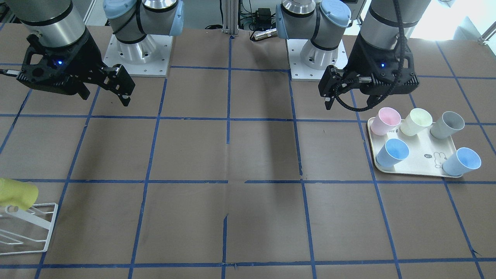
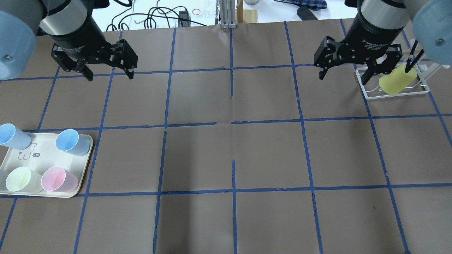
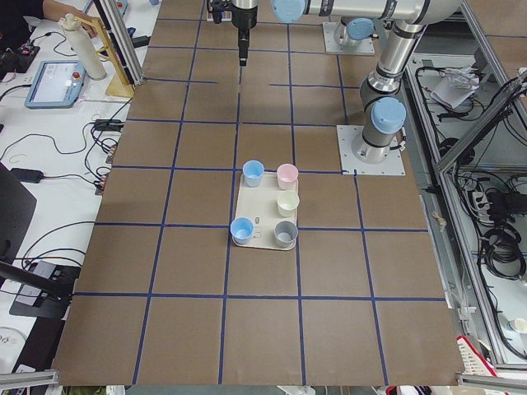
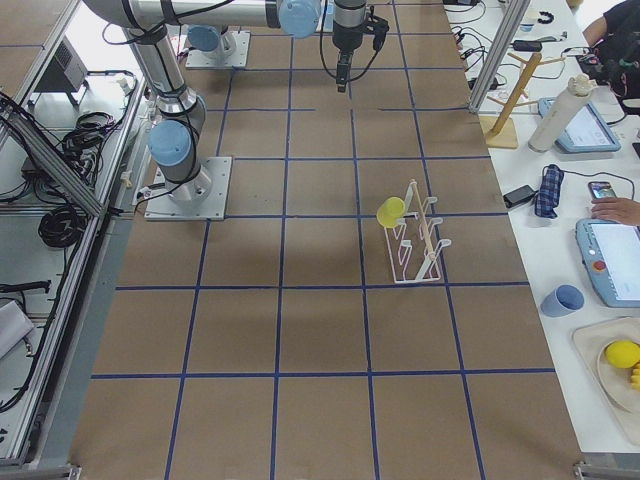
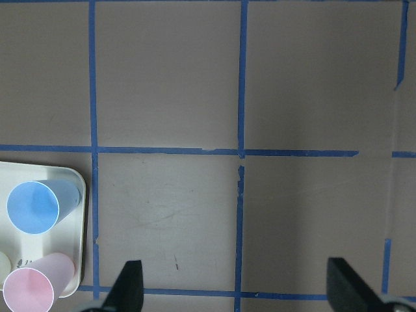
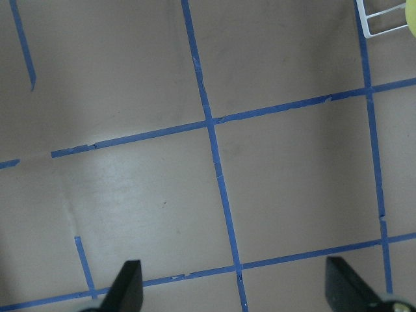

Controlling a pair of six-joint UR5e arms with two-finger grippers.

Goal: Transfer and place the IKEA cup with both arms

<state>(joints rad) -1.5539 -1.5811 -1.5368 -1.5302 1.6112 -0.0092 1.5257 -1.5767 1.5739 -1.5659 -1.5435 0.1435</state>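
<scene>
The lemon-yellow IKEA cup (image 2: pixel 394 83) hangs tilted on a peg of a white wire rack (image 2: pixel 392 94) at the far right. It also shows at the left edge of the front-facing view (image 1: pixel 16 193) and in the right side view (image 4: pixel 390 211). My right gripper (image 2: pixel 343 78) is open and empty, raised above the table just left of the rack, apart from the cup. My left gripper (image 2: pixel 110 76) is open and empty, raised over the far left of the table. Both wrist views show spread fingertips (image 5: pixel 130 286) (image 6: pixel 130 286) over bare table.
A cream tray (image 2: pixel 46 160) at the near left holds pink (image 2: pixel 58 179), pale cream-yellow (image 2: pixel 19 179) and two light blue cups (image 2: pixel 70 141); a grey cup (image 1: pixel 447 124) also stands on it. Brown paper with blue tape lines (image 2: pixel 233 121) covers the table. Cables and operator gear lie beyond the far edge.
</scene>
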